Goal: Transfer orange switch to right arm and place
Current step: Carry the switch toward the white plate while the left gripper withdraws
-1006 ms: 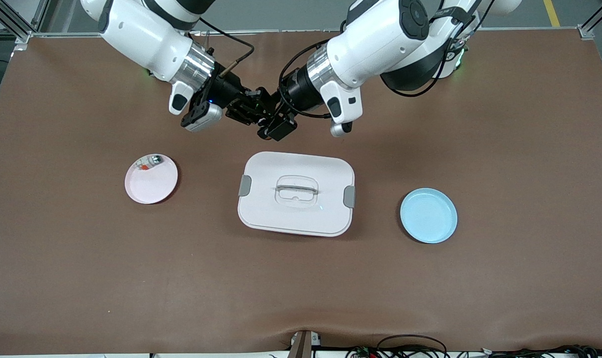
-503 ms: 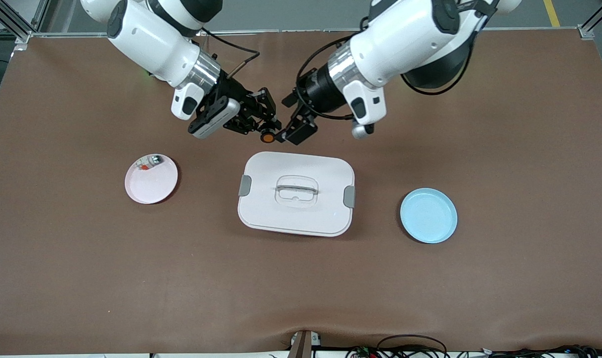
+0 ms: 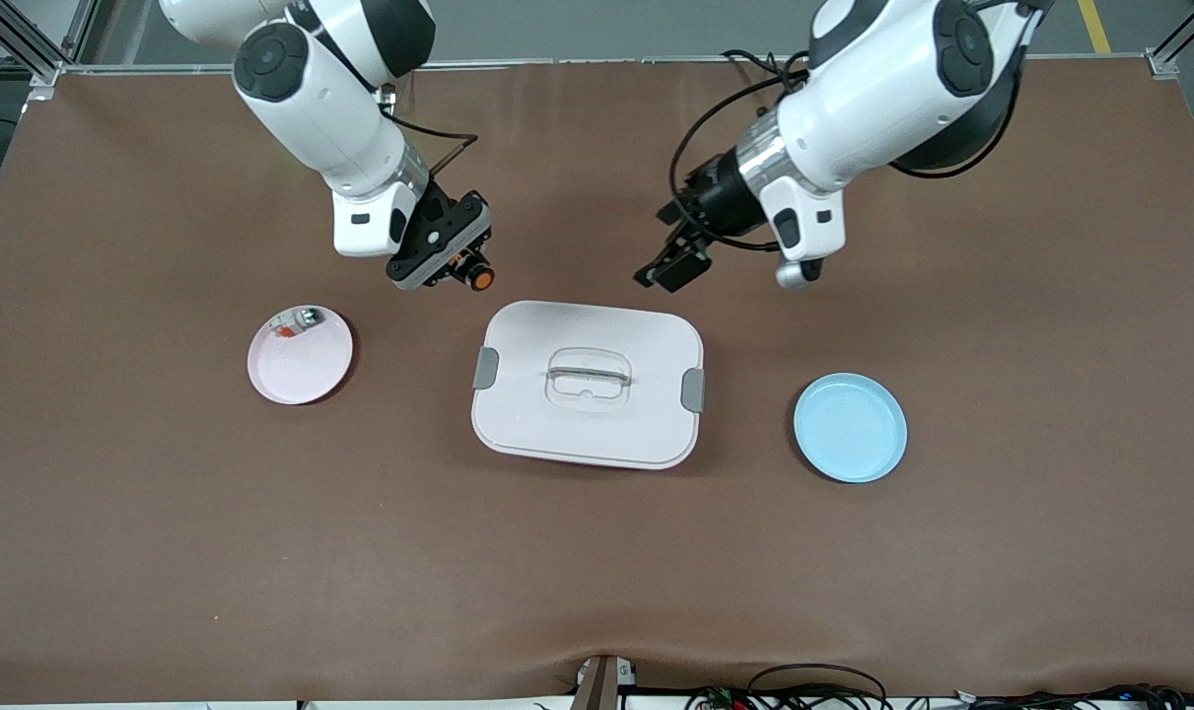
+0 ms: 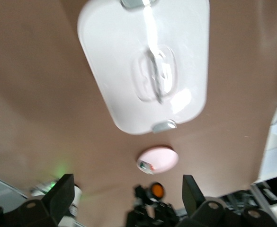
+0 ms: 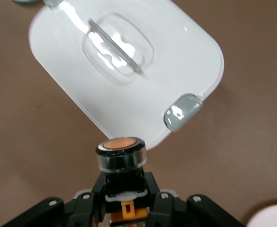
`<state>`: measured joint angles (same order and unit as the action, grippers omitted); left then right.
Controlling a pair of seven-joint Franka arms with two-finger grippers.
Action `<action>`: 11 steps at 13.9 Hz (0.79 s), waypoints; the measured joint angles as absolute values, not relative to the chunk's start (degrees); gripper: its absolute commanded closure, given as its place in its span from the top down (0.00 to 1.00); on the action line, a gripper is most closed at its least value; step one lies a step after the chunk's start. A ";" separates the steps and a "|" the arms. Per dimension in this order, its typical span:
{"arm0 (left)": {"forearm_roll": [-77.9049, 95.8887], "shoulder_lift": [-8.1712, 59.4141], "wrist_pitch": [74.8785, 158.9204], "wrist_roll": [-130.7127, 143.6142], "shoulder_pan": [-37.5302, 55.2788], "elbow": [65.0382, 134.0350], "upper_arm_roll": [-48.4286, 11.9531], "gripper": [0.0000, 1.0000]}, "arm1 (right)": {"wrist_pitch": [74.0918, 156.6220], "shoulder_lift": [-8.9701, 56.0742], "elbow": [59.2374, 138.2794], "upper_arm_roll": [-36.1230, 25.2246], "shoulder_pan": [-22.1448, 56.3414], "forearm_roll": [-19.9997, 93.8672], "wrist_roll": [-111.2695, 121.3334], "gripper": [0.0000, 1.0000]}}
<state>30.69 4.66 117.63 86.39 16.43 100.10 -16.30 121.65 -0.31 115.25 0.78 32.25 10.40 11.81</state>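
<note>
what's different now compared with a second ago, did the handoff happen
Yes. A second ago both grippers met above the table with the orange switch between them. The left gripper has let go and drawn back toward its own end, jaws open. The right gripper has swung away toward the pink plate, shut on the switch. The pink plate, white lidded box and blue plate have not moved.

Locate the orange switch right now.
The orange switch is clamped in the right hand, up in the air over bare table between the white lidded box and the pink plate; the open left hand has let go.
</note>
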 measured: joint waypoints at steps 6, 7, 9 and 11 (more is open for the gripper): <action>24.06 -1.78 106.50 65.65 6.23 107.55 -16.14 1.00 | 121.19 0.43 121.41 0.48 26.76 7.99 29.74 0.00; 22.82 -1.94 105.01 62.80 4.78 107.65 -16.11 1.00 | 121.39 0.41 122.45 0.37 25.46 7.97 32.66 0.00; 20.71 -2.19 102.22 56.13 1.57 108.03 -16.11 1.00 | 122.85 0.15 125.05 0.28 22.67 7.94 38.60 0.00; 19.38 -2.60 100.70 48.66 -2.10 108.45 -16.11 1.00 | 124.94 -0.50 128.26 0.24 20.16 7.94 42.94 0.00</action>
